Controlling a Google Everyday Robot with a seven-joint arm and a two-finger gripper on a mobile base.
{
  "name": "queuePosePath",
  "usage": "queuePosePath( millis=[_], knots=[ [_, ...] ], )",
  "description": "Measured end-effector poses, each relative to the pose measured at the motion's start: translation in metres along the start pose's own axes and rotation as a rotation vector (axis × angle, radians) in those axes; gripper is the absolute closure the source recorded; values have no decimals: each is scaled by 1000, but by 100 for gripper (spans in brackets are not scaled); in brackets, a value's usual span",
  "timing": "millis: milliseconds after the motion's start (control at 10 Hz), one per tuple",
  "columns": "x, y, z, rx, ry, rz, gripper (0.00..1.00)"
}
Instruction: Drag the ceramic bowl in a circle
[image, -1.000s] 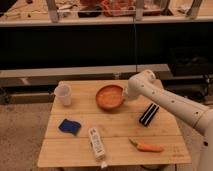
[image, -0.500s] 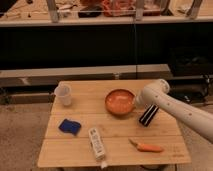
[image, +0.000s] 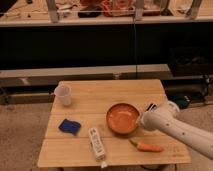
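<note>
The ceramic bowl (image: 122, 118) is round, shallow and orange-brown with a lighter orange inside. It sits on the wooden table (image: 110, 92), right of the middle and about midway between front and back. My gripper (image: 140, 120) is at the bowl's right rim, at the end of my white arm (image: 175, 127) that comes in from the lower right. The arm hides the rim's right edge.
A translucent white cup (image: 63, 94) stands at the table's left. A blue sponge (image: 69, 126) lies front left. A white tube (image: 97, 143) lies near the front edge. A carrot (image: 146, 146) lies just in front of the bowl. A dark striped object (image: 150, 107) is behind the arm.
The bowl has moved toward the table's front and slightly right, with my gripper at its right rim. My arm has drawn back toward the lower right.
</note>
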Motion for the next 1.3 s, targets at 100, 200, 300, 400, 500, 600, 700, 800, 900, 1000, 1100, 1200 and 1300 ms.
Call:
queuePosePath(
  millis=[100,200,300,400,500,600,700,800,900,1000,1100,1200,1300],
  knots=[
    [-17,-6,-3,6,2,-31,96],
    [-25,-14,-3,13,2,-55,96],
    [-29,-24,-2,19,2,-78,96],
    [-28,-44,1,33,-1,-114,96],
    [-24,-57,4,41,-4,-137,96],
    [-17,-73,9,49,-7,-161,96],
    [-3,-91,17,59,-12,-181,96],
    [16,-109,25,68,-18,-200,96],
    [34,-126,32,81,-29,-212,96],
    [48,-136,38,89,-35,-217,96],
    [67,-147,44,100,-43,-216,96],
    [79,-149,48,103,-47,-201,96],
    [89,-146,49,104,-48,-181,96]
  ],
)
